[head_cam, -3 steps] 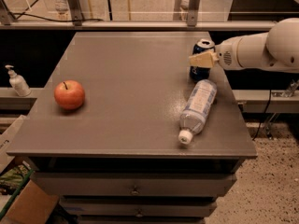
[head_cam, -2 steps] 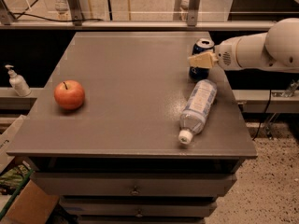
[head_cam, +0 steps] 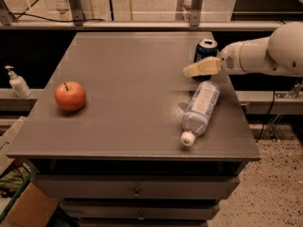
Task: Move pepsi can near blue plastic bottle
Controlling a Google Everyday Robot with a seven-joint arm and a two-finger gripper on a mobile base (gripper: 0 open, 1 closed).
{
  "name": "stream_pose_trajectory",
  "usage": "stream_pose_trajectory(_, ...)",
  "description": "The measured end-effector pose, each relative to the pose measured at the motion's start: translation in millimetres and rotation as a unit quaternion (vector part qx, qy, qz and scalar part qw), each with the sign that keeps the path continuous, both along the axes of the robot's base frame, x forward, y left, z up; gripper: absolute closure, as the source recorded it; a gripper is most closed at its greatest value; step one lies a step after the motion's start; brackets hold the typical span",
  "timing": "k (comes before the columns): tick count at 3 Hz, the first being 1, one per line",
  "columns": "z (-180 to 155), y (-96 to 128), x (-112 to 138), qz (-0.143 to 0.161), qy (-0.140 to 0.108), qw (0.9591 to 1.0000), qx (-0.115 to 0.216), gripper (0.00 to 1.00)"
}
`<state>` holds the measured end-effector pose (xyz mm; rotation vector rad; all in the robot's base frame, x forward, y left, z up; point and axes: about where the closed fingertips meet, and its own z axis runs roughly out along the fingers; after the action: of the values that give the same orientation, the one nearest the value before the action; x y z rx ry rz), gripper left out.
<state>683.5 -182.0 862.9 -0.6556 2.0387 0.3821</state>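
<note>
The pepsi can [head_cam: 207, 48] stands upright near the table's far right edge, dark blue with a silver top. My gripper [head_cam: 201, 68], cream-coloured on a white arm [head_cam: 265, 56] that reaches in from the right, sits right in front of the can and hides its lower part. The blue plastic bottle [head_cam: 201, 109] lies on its side just in front of the gripper. Its white cap [head_cam: 188, 138] points toward the table's front edge.
A red apple [head_cam: 70, 95] sits on the left of the grey table [head_cam: 132, 79]. A white pump dispenser [head_cam: 17, 82] stands on a ledge left of the table. Drawers are under the tabletop, and a rail runs behind it.
The gripper has opened wider in front of the can. The can, the bottle and the apple have not moved.
</note>
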Motion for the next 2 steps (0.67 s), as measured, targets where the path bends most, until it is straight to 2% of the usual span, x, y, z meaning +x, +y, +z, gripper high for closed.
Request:
stream_pose_trajectory(1,-0.1,-0.1,-0.1,0.0,0.0,1.0,0.0,0.0)
stream_pose_trajectory(2,9.4,-27.2,-6.9,-0.011,-0.014,0.9998,0.008,0.0)
